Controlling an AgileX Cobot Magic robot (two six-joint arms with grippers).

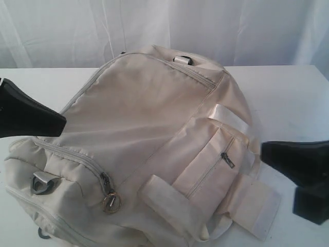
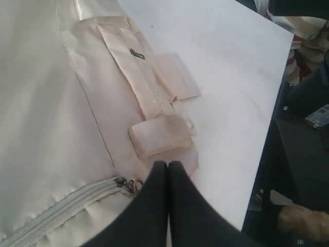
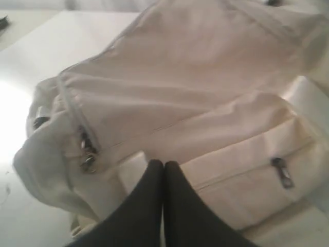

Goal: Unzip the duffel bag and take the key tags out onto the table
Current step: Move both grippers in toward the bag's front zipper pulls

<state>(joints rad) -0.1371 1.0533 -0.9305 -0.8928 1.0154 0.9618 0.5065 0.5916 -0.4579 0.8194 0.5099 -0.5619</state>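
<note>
The duffel bag (image 1: pixel 154 134) lies zipped on the desk (image 1: pixel 293 92), key tags unseen. Both the left end effector (image 2: pixel 167 165) and the right end effector (image 3: pixel 164 164) are clenched, empty. The small zipper pull (image 1: pixel 110 201) could slip from a pinch, or the soft bag could drag along

Zipped duffel bag (image 2: pixel 46 103) (left gripper (image 2: pixel 168 164) closed)

We count one duffel bag (image 1: pixel 139 118) on one counter (image 1: pixel 293 98). The bag shows us three zippers: main zipper (image 1: pixel 72 153), top zipper (image 1: pixel 190 72), pocket zipper (image 1: pixel 208 172). We see two pulls, the main pull (image 1: pixel 106 181) and the pocket pull (image 1: pixel 227 160), two D-rings (image 1: pixel 40 182) and one round ring (image 1: pixel 111 202). We count two sets of black fingers, the left fingers (image 2: pixel 154 206) and the right fingers (image 3: pixel 149 206), two apiece.
</note>
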